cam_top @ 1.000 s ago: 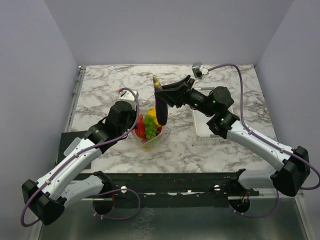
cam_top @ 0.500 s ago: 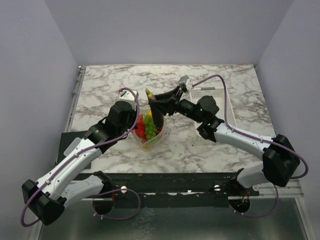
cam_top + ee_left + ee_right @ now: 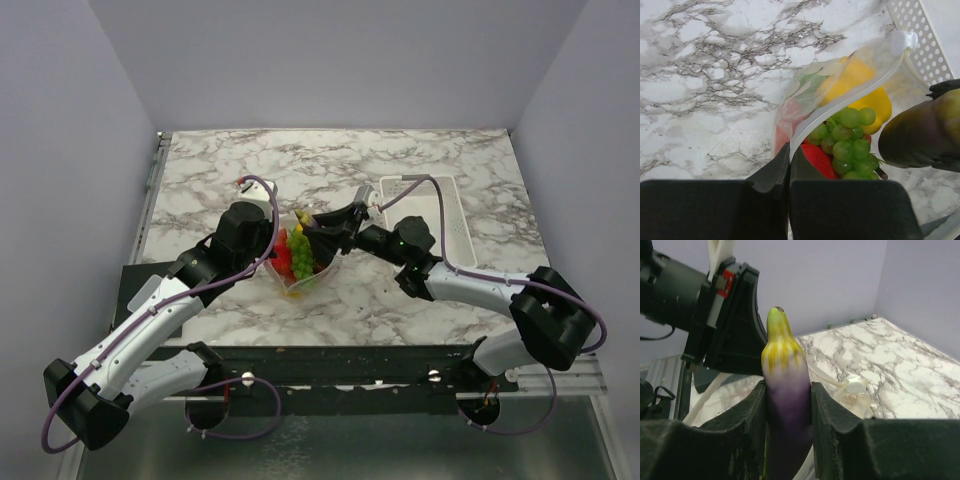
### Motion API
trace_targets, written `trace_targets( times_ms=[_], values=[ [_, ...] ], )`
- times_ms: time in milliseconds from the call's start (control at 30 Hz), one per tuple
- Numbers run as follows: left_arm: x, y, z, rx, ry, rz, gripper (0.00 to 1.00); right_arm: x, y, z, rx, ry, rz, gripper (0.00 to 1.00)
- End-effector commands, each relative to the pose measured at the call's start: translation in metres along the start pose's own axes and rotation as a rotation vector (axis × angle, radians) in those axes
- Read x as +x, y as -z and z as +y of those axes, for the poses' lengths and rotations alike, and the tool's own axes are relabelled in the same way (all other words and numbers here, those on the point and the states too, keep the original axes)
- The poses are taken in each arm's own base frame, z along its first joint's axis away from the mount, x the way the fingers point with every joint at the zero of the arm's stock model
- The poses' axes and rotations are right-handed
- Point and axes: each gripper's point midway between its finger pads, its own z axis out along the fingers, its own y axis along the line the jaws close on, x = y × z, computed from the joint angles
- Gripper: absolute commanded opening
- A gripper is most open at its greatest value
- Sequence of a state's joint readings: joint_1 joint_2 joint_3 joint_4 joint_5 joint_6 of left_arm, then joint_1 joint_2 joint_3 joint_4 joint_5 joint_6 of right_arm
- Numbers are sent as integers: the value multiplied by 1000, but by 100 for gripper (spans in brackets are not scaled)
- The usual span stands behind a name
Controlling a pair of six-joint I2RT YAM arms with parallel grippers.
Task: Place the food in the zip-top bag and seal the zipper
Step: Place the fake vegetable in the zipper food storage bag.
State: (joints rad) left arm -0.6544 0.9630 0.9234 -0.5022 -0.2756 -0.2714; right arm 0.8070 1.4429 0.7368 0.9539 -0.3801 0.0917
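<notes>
Leftmost, the left fingers [image 3: 785, 165] are pinched shut on the whitish zipper [image 3: 850, 95] edge of the zip-top bag [image 3: 790, 115]. The bag stands open on the marble tabletop [image 3: 700, 75] between the two arms. Inside it lie green grapes [image 3: 845, 145], a yellow bell pepper and a red piece [image 3: 817, 160]. Just right of them, the right fingers [image 3: 816, 402] clamp a purple piece [image 3: 787, 390] with a yellow-green tip, held at the bag's mouth beside the grapes. Farther right sits a white basket [image 3: 445, 215].
</notes>
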Motion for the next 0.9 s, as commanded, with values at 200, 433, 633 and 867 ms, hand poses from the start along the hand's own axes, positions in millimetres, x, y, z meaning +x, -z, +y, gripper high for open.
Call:
trace_targets(
  times_ms=[200, 433, 633, 867],
  values=[
    [-2, 1, -2, 17, 1, -13, 0, 9, 19, 15, -27, 10, -59, 11],
    [-2, 1, -1, 17, 1, -16, 0, -3, 15, 17, -32, 0, -35, 40],
    [-3, 1, -2, 20, 0, -17, 0, -19, 11, 18, -35, 3, -8, 57],
    [-3, 2, -2, 23, 1, -18, 0, -34, 3, 16, -21, -15, 50, 66]
  ],
)
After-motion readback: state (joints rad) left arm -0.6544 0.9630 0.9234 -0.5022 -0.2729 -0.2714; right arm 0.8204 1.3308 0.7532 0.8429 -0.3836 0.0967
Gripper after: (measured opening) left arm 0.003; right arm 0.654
